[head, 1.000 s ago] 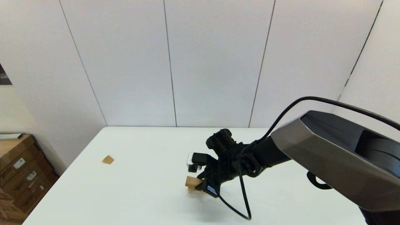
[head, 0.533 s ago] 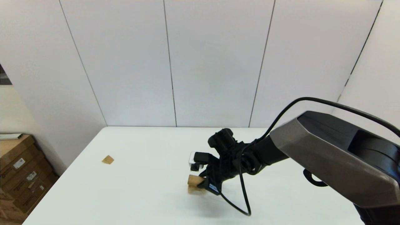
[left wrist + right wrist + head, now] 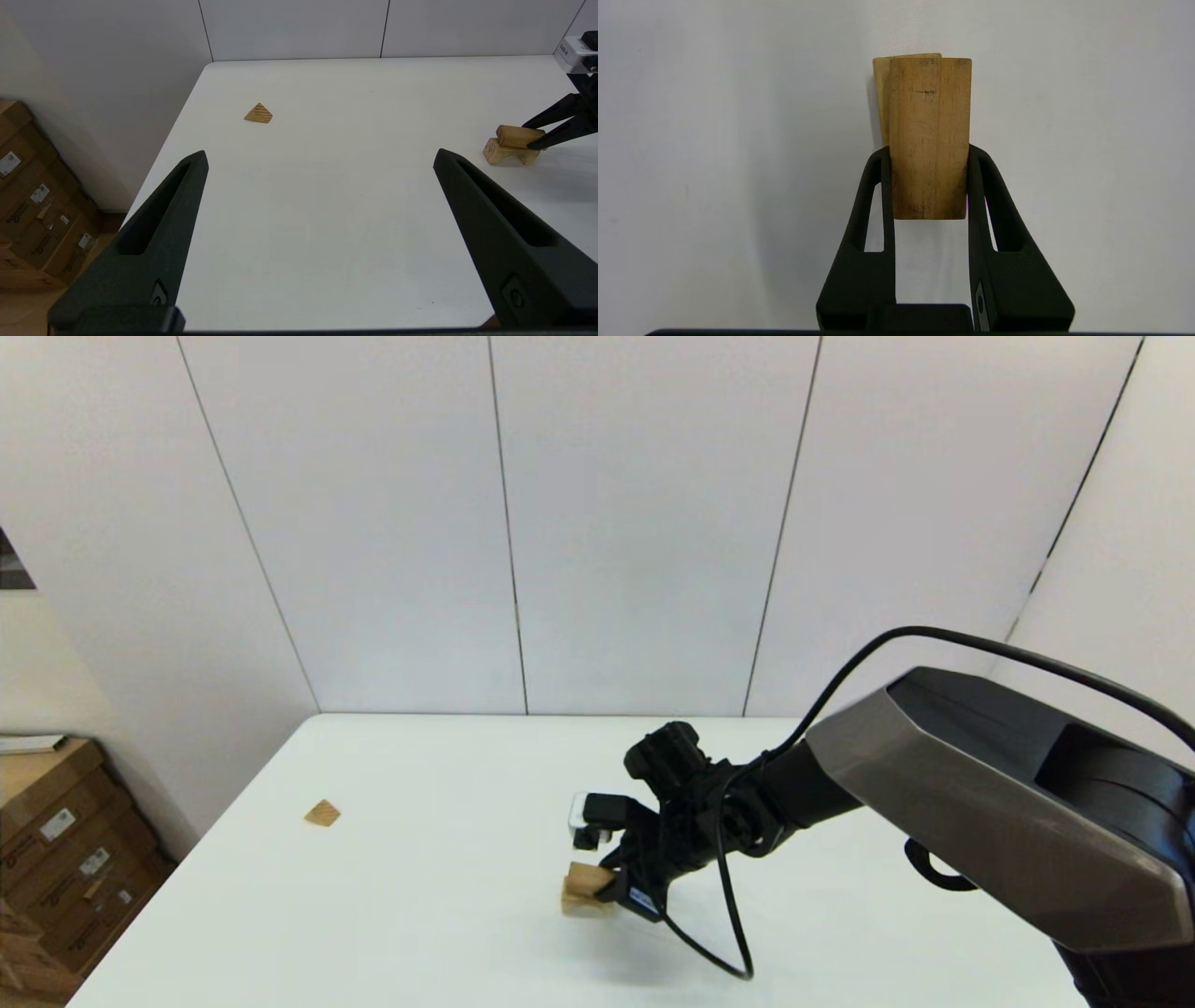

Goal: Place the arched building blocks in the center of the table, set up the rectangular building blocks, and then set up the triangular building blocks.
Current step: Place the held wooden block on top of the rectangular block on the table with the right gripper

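Note:
My right gripper (image 3: 609,885) is shut on the rectangular building block (image 3: 585,877), a plain light-wood bar (image 3: 930,135) clamped between both fingers (image 3: 873,196). The bar lies slightly tilted on top of the arched building block (image 3: 584,903), which stands near the middle of the table (image 3: 420,896). From the left wrist view the bar (image 3: 517,136) rests across the arch (image 3: 508,154), notch facing down. The triangular building block (image 3: 322,813) lies flat toward the table's far left (image 3: 258,113). My left gripper (image 3: 321,153) hangs open above the near left of the table, holding nothing.
Cardboard boxes (image 3: 65,859) are stacked on the floor beyond the table's left edge. A black cable (image 3: 728,933) loops down from the right arm close to the tabletop. White wall panels close off the far edge.
The right gripper has shifted slightly right with the bar, which now sits tilted on the arch. The triangle and the left arm have not moved.

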